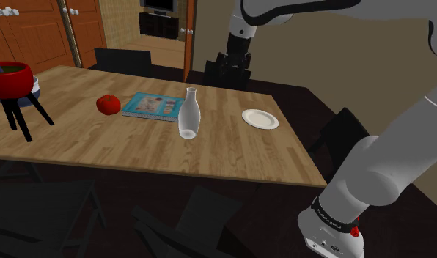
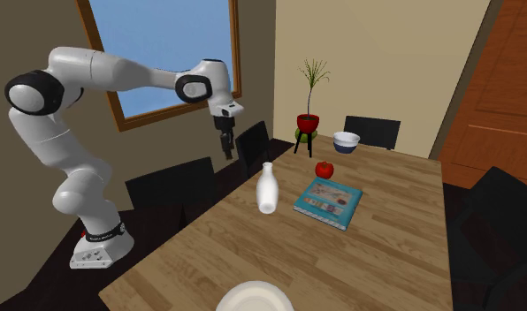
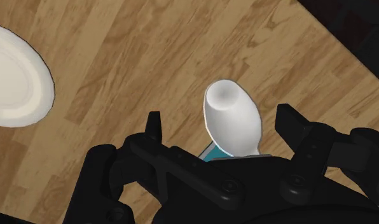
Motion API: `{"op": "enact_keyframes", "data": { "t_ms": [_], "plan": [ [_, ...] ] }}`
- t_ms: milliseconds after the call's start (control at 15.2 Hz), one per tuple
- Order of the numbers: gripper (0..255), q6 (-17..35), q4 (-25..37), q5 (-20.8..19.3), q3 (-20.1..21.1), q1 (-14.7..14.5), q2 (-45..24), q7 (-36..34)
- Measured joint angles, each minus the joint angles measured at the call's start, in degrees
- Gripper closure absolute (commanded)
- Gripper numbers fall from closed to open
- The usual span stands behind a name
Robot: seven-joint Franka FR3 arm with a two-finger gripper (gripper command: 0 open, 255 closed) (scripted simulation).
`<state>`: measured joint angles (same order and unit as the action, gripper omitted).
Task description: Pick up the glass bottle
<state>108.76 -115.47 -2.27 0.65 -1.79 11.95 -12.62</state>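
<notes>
Bottle (image 1: 188, 113): one, plain white, standing upright near the middle of the wooden table (image 1: 232, 157), touching nothing else on it.
Gripper (image 2: 225, 152): one, all black, in the air by the table's long edge, higher than the bottle's mouth.
Fingers (image 3: 154, 127): two, standing apart with nothing clasped; in the wrist view the bottle shows between them, lower down and untouched.
Plate (image 1: 259, 118): one, white, lying well apart from the bottle toward the shoulder view's right.
Book (image 1: 152, 105): one, teal-covered, lying flat just beside the bottle on the shoulder view's left.
Tomato (image 1: 108, 104): one, red, just beside the book's other end.
Potted plant (image 2: 307, 122): one, in a red pot on a black legged stand at the table's end.
Bowl (image 2: 346, 140): one, white with a dark blue lower part, near the pot.
Chairs (image 2: 169, 190): dark, set around the table; their number cannot be told.
Window (image 2: 164, 53): one, wood-framed, blue beyond, behind the arm in the second exterior view.
</notes>
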Motion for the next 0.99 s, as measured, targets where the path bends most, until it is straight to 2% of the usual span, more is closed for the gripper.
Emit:
{"op": "enact_keyframes", "data": {
  "t_ms": [198, 726, 990],
  "plan": [
    [0, 1.7, 4.8, 0.0, 0.4, -0.3, -6.9, -0.5],
    [0, 1.2, 22.8, -0.4, 1.4, -1.4, -25.7, -1.8],
    [0, 1.2, 28.3, -0.6, 1.6, -1.9, -31.6, -2.2]
  ]
}}
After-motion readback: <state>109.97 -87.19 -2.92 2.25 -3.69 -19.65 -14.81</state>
